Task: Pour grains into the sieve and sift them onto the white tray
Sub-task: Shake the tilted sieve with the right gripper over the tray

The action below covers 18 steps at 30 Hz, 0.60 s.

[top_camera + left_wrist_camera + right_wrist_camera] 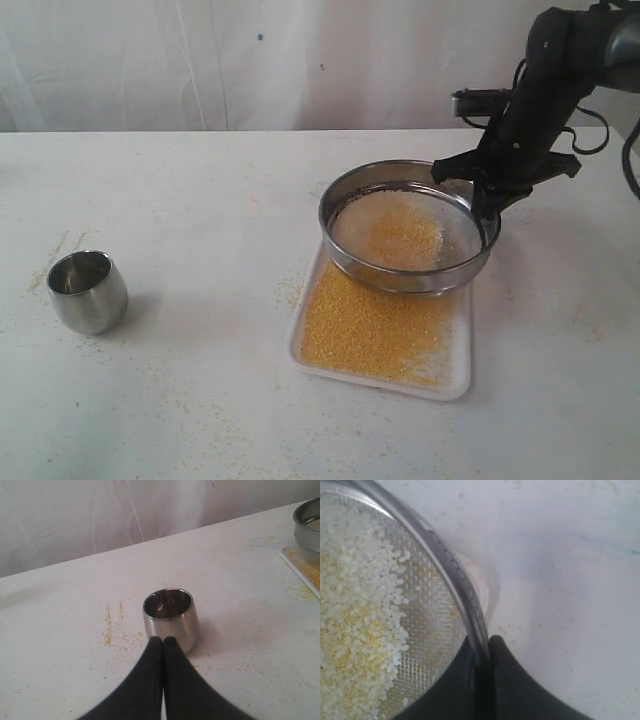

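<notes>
The round steel sieve [408, 240] hangs tilted over the far end of the white tray [462, 372], with my right gripper [487, 203] shut on its far right rim [451, 561]. One finger is inside the rim, the other outside. Pale and yellow grains [392, 230] lie on the mesh [427, 610]. A layer of golden grains [372, 328] covers the tray. In the left wrist view my left gripper [163, 641] is shut and empty, its tips close to the small steel cup [170, 616]. That gripper is out of the exterior view.
The small steel cup [88, 290] stands upright at the left of the white table, empty inside. Scattered grains [108, 625] dot the table beside it and along the tray's left edge. A white curtain hangs behind the table.
</notes>
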### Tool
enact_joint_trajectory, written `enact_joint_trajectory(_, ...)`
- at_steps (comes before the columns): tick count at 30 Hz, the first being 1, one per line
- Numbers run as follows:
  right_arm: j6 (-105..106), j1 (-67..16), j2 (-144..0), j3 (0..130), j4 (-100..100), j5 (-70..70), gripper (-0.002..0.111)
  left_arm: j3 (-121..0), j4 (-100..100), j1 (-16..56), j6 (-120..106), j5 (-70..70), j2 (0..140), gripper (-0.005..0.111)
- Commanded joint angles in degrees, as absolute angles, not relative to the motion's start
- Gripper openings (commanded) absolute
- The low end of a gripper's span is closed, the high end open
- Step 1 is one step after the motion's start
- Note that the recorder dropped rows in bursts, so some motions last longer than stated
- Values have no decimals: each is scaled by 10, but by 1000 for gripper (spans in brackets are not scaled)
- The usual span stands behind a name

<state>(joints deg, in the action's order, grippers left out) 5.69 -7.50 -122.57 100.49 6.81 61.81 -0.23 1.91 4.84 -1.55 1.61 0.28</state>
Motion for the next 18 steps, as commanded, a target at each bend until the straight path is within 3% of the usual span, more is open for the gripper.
enact_joint_trajectory(1, 127, -73, -1232, 1021, 144, 657, 0, 0, 13, 47, -15, 14, 0, 0)
enact_joint_trajectory(5, 35, -76, -1237, 1021, 68, 634, 0, 0, 13, 47, -15, 14, 0, 0)
enact_joint_trajectory(9, 153, -86, -1241, 1021, 139, 673, 0, 0, 13, 47, -15, 14, 0, 0)
enact_joint_trajectory(12, -6, -80, -1238, 1021, 49, 599, 0, 0, 13, 47, -15, 14, 0, 0)
enact_joint_trajectory(16, 166, -84, -1242, 1021, 144, 662, 0, 0, 13, 47, -15, 14, 0, 0)
enact_joint_trajectory(18, 70, -79, -1242, 1021, 97, 618, 0, 0, 13, 47, -15, 14, 0, 0)
